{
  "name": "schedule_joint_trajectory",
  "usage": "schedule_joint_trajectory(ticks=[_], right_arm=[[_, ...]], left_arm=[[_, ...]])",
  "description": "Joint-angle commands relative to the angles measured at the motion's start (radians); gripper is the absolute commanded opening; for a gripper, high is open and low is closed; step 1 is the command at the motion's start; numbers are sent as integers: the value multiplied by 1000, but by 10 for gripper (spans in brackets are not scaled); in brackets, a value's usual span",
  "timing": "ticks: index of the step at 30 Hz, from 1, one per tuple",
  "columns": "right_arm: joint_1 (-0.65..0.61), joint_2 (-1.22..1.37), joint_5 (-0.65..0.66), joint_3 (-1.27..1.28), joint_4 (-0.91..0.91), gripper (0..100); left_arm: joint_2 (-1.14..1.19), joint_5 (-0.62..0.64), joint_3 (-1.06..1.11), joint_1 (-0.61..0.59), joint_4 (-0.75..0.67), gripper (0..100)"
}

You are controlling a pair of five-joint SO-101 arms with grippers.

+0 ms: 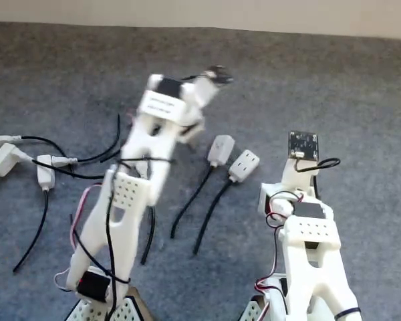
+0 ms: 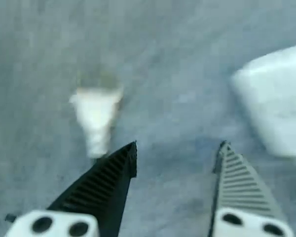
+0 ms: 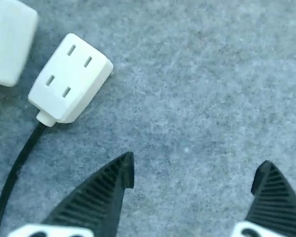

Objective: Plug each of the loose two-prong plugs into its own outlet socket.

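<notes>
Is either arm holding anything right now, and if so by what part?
Nothing. The left tool and the right tool are both open and empty.

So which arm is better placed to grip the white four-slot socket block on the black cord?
Right, probably. The right arm has its open fingers just beside the white four-slot socket block on the grey carpet, with nothing between. The left arm ends farther from it.

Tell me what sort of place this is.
Probably a robotics test bench: a white left arm and right arm stand on a grey felt-covered table, with corded outlet sockets and plugs laid out.
</notes>
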Motion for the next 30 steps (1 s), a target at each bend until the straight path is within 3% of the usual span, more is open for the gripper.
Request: schedule_joint_trajectory(ticks=[1,5,10,17,30], right_arm=[[-8,-30,-2,-7,-16,365],[-8,-28,-2,-7,-16,365],[-8,-27,-2,-7,-16,365],[-10,-25,-2,-7,-16,365],[-10,-25,-2,-7,-16,365]], left_arm=[[-18,-15,-24,-87,-8,263],[-39,-8,-87,-90,6,263],[-107,43,-234,24,126,263],[-130,55,-176,153,127,263],[-68,57,-163,206,91,263]])
